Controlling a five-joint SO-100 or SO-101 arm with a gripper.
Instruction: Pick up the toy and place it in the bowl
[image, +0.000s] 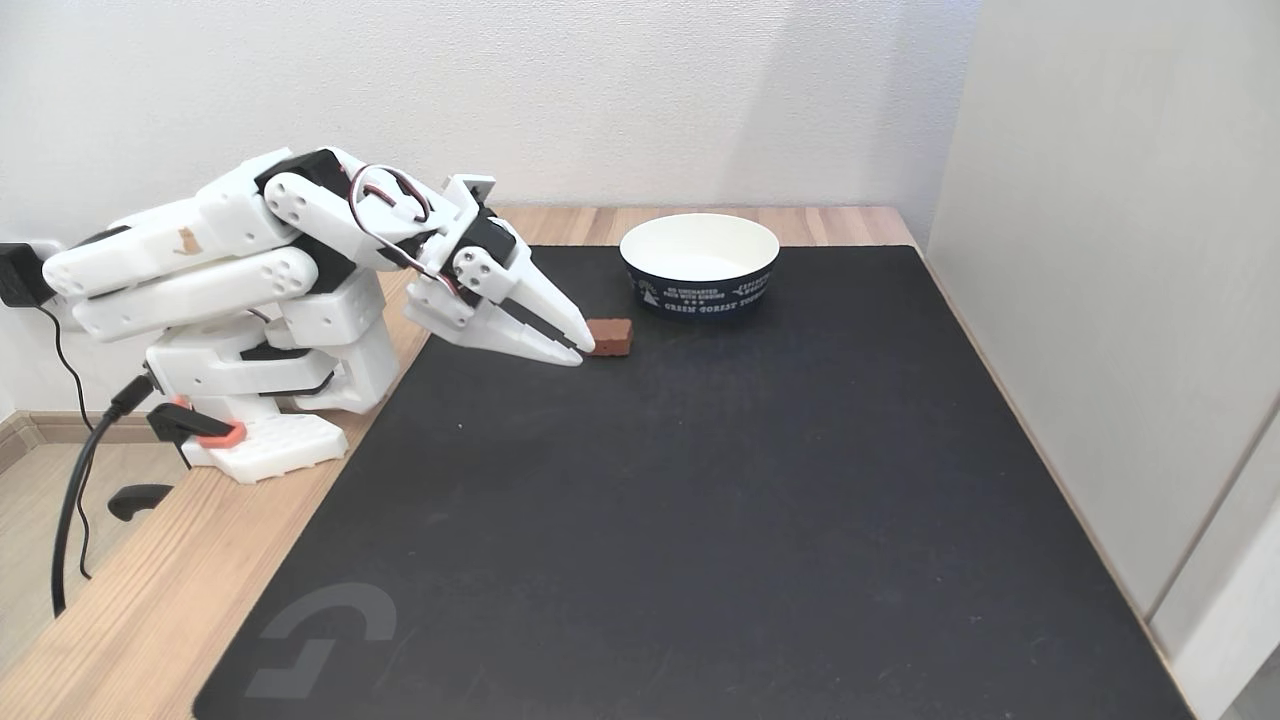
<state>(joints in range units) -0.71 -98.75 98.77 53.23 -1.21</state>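
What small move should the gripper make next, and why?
Probably open wider and ease forward around the toy. The gripper has its tips at the toy's left end, jaws nearly together, and the toy lies on the mat, left of the bowl.

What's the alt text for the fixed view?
A white robot arm's gripper reaches low over a black mat, its fingertips at the left end of a small reddish-brown toy. A navy paper bowl, white inside and empty, sits behind and to the right.
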